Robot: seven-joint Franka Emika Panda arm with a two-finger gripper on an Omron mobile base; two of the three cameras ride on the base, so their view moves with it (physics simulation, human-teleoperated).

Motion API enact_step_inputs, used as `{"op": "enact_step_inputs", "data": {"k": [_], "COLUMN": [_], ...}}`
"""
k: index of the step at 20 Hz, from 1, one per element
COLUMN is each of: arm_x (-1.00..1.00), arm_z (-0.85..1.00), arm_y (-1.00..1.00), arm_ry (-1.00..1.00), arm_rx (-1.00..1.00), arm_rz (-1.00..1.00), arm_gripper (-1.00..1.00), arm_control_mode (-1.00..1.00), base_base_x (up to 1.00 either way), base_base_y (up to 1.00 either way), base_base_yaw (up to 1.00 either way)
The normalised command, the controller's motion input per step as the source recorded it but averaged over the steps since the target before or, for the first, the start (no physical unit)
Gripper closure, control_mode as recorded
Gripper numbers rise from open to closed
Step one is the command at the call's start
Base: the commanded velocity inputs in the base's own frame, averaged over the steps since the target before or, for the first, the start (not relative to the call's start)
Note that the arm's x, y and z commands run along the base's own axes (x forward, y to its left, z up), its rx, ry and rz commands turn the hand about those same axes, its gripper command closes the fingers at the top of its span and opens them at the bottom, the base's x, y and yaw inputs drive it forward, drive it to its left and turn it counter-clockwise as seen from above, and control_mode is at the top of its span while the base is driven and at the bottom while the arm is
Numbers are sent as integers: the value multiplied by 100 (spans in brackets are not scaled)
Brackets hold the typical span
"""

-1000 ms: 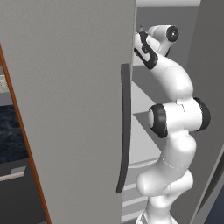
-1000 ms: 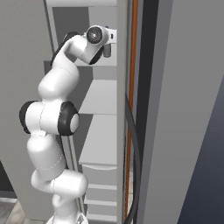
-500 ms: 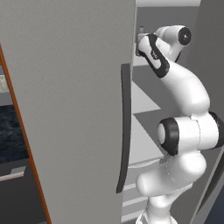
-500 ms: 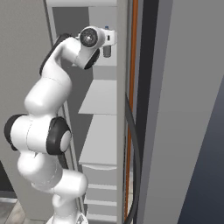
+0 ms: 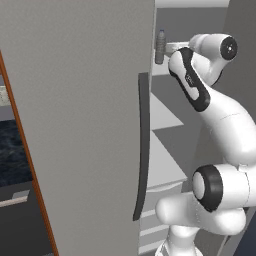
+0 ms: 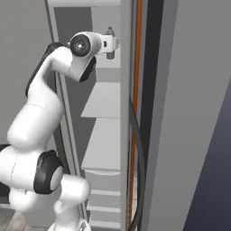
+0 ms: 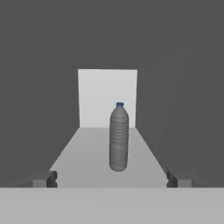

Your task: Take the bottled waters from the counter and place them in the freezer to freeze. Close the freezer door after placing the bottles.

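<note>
A grey-clear bottled water (image 7: 118, 138) with a dark blue cap stands upright on the freezer's top white shelf (image 7: 87, 157). It also shows in the left base view as the bottle (image 5: 160, 47) and in the right base view as the bottle (image 6: 109, 31), just past the hand. My gripper (image 7: 111, 179) is open, with the bottle a little ahead of its tips and nothing between them. The gripper (image 5: 167, 48) reaches into the top of the freezer (image 6: 106, 101). The freezer door (image 5: 75, 125) stands open, its dark handle (image 5: 142, 150) facing me.
A strip of the black marbled counter (image 5: 9, 155) shows at the far left behind the door. Lower white shelves (image 5: 165, 117) sit below the hand. A door edge with an orange strip (image 6: 139, 67) and a tall grey panel (image 6: 194, 113) stand close to the arm's right.
The hand has drawn back from the bottle, which now stands free on the shelf. The elbow has swung lower and outward. The jaws stayed open.
</note>
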Motion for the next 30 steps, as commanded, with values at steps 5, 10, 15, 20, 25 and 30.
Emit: {"op": "enact_step_inputs", "data": {"k": [5, 10, 15, 20, 25, 30], "arm_x": [-94, -83, -76, -56, -82, -100], "arm_z": [27, 22, 12, -2, -29, -45], "arm_y": [18, 14, 19, 33, 19, 5], "arm_ry": [5, 18, 25, 45, 37, 17], "arm_rx": [0, 0, 0, 0, 1, 7], "arm_rz": [-6, -6, -6, -3, -1, 0], "arm_gripper": [-100, -100, -100, -100, -100, -100], "arm_control_mode": [-100, -100, -100, -100, -100, -100], "base_base_x": [0, 0, 0, 0, 0, 0], "base_base_y": [0, 0, 0, 0, 0, 0], "base_base_yaw": [0, 0, 0, 0, 0, 0]}}
